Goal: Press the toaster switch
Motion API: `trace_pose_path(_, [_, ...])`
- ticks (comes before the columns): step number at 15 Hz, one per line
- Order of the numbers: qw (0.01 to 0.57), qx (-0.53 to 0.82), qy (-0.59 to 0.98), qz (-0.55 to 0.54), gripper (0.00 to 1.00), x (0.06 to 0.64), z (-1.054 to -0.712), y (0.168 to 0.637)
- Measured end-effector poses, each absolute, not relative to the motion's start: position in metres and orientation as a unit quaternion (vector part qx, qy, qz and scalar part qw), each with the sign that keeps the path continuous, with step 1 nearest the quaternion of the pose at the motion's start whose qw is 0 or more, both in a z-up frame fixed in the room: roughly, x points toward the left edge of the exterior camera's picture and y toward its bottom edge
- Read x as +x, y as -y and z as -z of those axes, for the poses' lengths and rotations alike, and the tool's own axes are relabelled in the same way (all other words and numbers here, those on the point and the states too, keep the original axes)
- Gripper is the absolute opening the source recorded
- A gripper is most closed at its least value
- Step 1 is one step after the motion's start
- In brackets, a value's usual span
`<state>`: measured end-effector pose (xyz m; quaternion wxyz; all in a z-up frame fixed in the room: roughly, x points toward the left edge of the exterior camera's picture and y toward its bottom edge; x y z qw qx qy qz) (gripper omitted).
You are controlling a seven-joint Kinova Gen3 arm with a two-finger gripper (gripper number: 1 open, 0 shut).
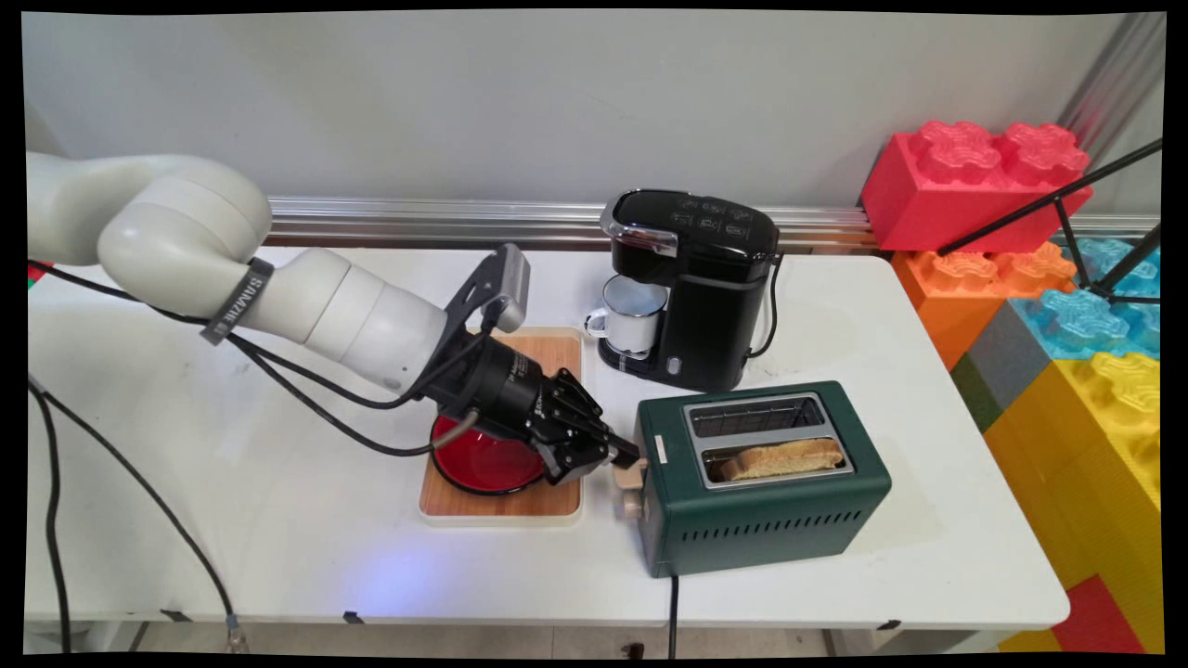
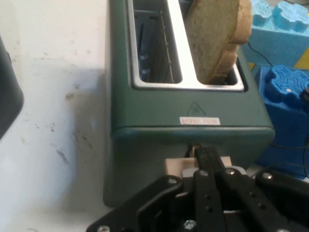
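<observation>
The gripper [image 1: 620, 456] is at the toaster's [image 1: 761, 482] left end face, its fingers drawn together, and their tips rest on the pale wooden lever [image 1: 631, 476] that sticks out of that face. In the hand view the fingertips [image 2: 205, 157] sit directly on top of the lever [image 2: 176, 166], well below the toaster's [image 2: 188, 121] top edge; they press on it from above, with nothing clamped between them.

The lever seems high in its slot, and the slice of toast [image 1: 781, 457] stands well up out of the slot nearer the camera (the other slot is empty), so by the look of it the lever has not gone down yet.

Left of the toaster, under the arm's wrist, a red bowl [image 1: 483, 464] sits on a wooden board [image 1: 501, 506]. Behind the toaster stands a black coffee machine [image 1: 691, 288] with a white mug [image 1: 633, 314] in its bay.
</observation>
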<state>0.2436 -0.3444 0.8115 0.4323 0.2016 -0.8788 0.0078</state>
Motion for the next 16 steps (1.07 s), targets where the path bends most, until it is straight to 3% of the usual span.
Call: trace_pose_path(16, [0.410,0.194,0.891,-0.005,0.00,0.238,-0.788,0.345])
